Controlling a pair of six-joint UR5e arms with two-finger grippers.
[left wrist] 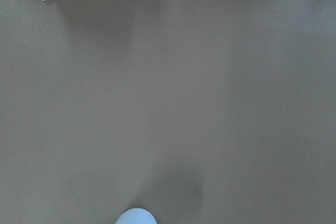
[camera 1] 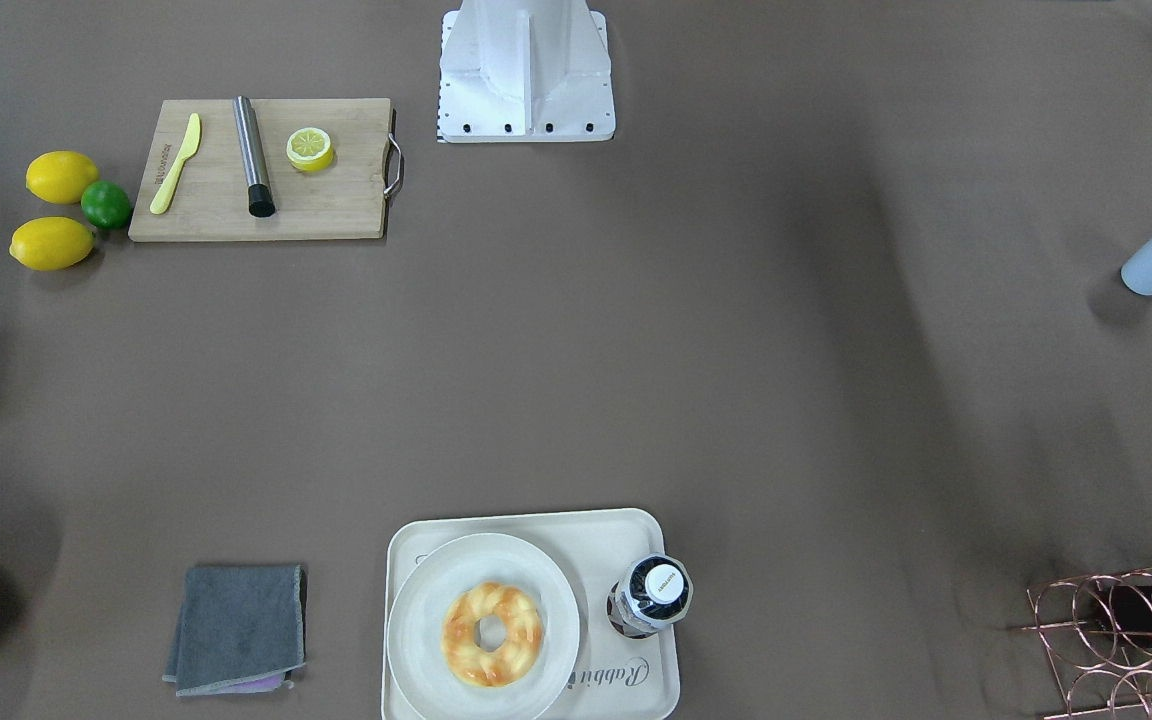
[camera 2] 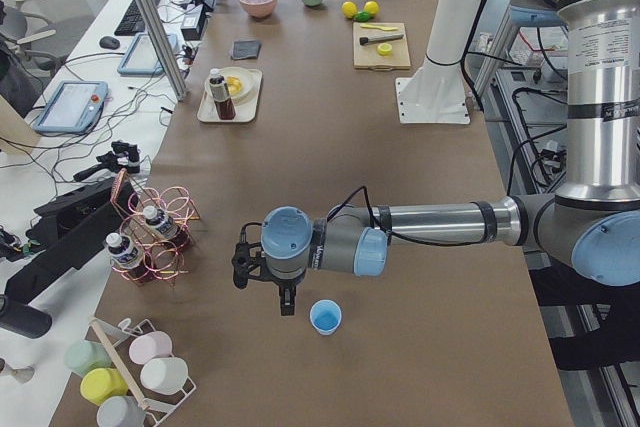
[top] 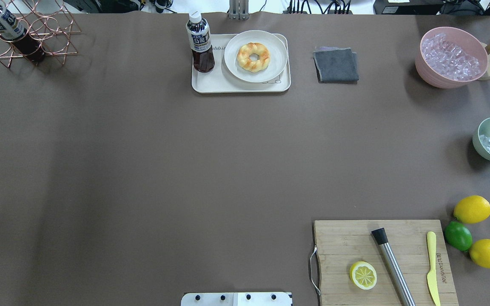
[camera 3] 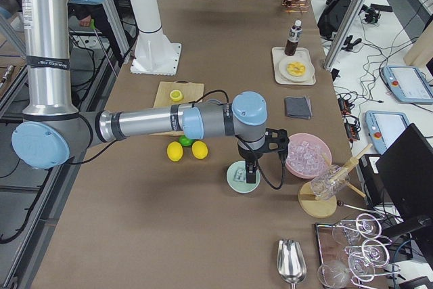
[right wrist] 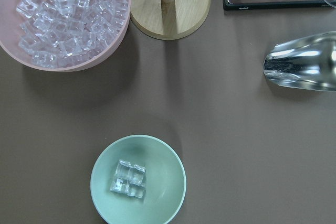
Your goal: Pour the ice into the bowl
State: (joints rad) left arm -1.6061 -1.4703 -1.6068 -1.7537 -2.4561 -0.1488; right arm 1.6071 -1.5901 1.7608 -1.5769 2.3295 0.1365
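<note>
Progress: judged essentially done. A small cluster of clear, glassy ice cubes (right wrist: 128, 180) lay in the bottom of the round, deep, pale mint-green matte bowl (right wrist: 166, 176), slightly toward 9 o'clock of its centre. In the overhead view the bowl sat at the 3 o'clock edge of the brown-covered table (camera 2: 420, 347). The round pink tub (top: 427, 71), heaped with glittery ice, stood at the bowl's 11 o'clock, apart from it. The light blue tapered plastic cup (camera 2: 325, 316) stood upright at the opposite end of the table. Its inside looked empty, as far as the side view allowed. The right wrist view showed no stray cubes on the table around the bowl. Remaining, by my reading: nothing beyond parking the arms.

Tools: the left tool (camera 2: 286, 305) hung well above the table at the cup's 9 o'clock, just beside it and apart from it. The right tool (camera 3: 251, 175) pointed down at the bowl; directly over it or just to one side, I could not tell. Both showed in side views only, so I cannot tell whether either was released or clenched.

Materials: the cubes were transparent and hard-edged, with bright glints. The bowl was smooth-walled, dull-finished and plain, with a thin rim. The cup was smooth and plain. The table covering was a flat, uniform matte brown.
</note>
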